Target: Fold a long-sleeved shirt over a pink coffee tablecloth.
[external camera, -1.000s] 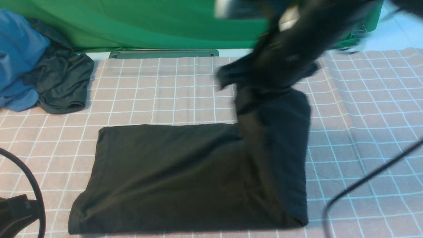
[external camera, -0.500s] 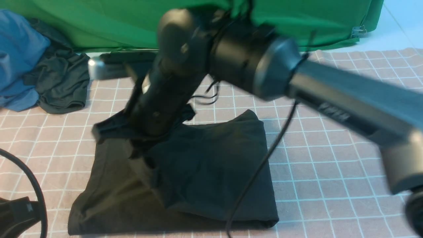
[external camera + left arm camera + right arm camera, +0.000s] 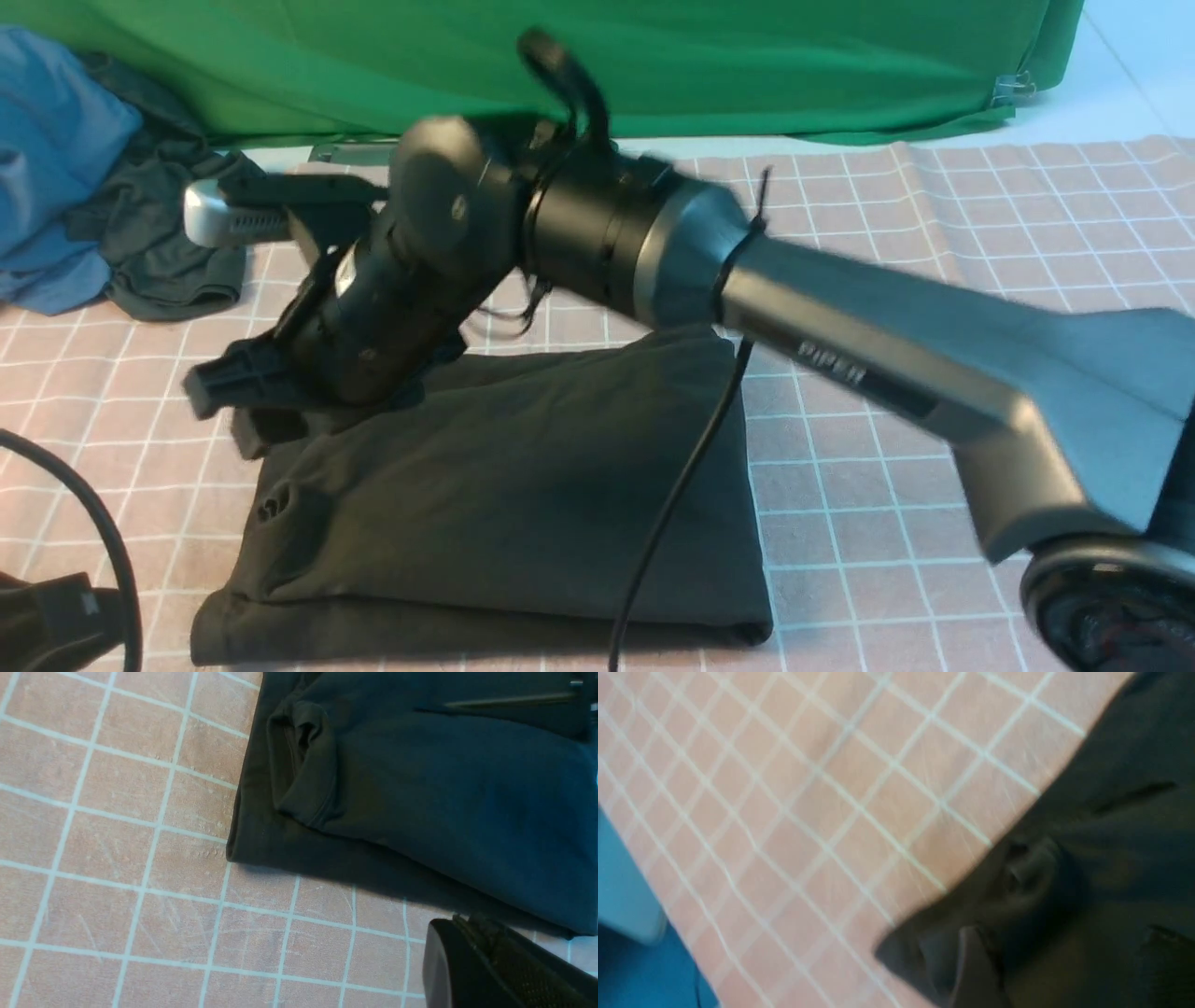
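Observation:
The black long-sleeved shirt (image 3: 523,485) lies folded in half on the pink coffee tablecloth (image 3: 934,233), its upper layer loose and slightly puffed. My right arm reaches across it from the right. The right gripper (image 3: 238,411) hovers at the shirt's far left corner, open, with nothing in it. In the right wrist view the right gripper (image 3: 1059,931) has its fingers spread above the shirt (image 3: 1111,835), next to bare tablecloth (image 3: 808,788). The left gripper (image 3: 460,921) is shut and empty, just off the near edge of the shirt (image 3: 420,788), over the tablecloth (image 3: 117,858).
A blue garment (image 3: 47,159) and a smaller dark grey garment (image 3: 168,233) are heaped at the far left. Green cloth (image 3: 560,65) hangs behind the table. A black cable (image 3: 681,485) hangs over the shirt from the right arm. Another cable loop (image 3: 103,532) curves at the near left.
My right arm swept from right to left, carrying the shirt's right half over its left half. The jaws have opened and the cloth now lies on the lower layer. The left gripper stayed put.

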`<state>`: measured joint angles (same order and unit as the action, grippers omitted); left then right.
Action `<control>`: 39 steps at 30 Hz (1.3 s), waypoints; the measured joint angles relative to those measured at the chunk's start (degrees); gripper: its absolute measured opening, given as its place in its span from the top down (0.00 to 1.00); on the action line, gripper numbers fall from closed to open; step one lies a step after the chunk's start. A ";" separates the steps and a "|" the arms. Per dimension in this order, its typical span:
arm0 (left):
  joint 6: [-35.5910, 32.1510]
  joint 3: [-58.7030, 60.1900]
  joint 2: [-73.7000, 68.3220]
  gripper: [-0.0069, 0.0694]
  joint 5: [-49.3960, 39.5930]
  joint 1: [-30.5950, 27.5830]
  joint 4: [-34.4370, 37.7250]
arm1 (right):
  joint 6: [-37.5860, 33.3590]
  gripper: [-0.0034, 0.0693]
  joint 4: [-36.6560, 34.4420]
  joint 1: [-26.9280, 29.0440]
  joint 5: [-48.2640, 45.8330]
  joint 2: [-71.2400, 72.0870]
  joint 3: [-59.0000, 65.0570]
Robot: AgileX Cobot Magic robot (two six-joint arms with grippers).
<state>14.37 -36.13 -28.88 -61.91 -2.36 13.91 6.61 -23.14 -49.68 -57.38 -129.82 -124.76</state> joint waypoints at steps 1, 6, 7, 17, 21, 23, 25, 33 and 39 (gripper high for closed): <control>0.28 0.00 -0.06 0.89 -0.21 0.00 0.18 | -1.59 0.39 1.09 1.00 -4.22 0.63 -1.21; -0.54 0.00 -4.19 0.89 0.22 0.00 5.37 | -5.70 0.84 7.41 6.03 -11.18 7.38 -2.80; -1.63 0.00 -5.52 0.89 0.89 0.00 6.66 | -6.05 0.86 7.83 6.76 -11.24 8.96 -2.64; -14.76 -0.05 -27.37 0.89 11.63 0.61 20.70 | -8.64 0.90 14.32 10.14 -11.77 27.47 24.79; -15.19 -1.13 -36.09 0.89 16.51 3.78 19.51 | -8.58 0.90 14.57 10.26 -7.36 27.97 36.26; -14.98 -2.01 -41.76 0.89 21.20 6.84 18.60 | -8.23 0.90 14.57 10.26 -2.23 26.93 42.17; -14.37 -2.32 -44.99 0.89 22.90 8.18 17.80 | -8.12 0.90 14.57 10.32 0.26 25.96 44.40; -0.74 -2.33 -54.81 0.89 23.65 9.30 2.14 | -3.76 0.90 16.80 10.32 5.54 20.91 51.84; 0.93 -2.33 -52.44 0.89 23.11 9.30 0.81 | -1.57 0.90 17.76 11.68 6.39 20.91 51.33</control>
<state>15.30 -38.45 -81.33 -38.80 6.94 14.72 5.04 -5.38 -38.00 -50.98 -108.91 -73.43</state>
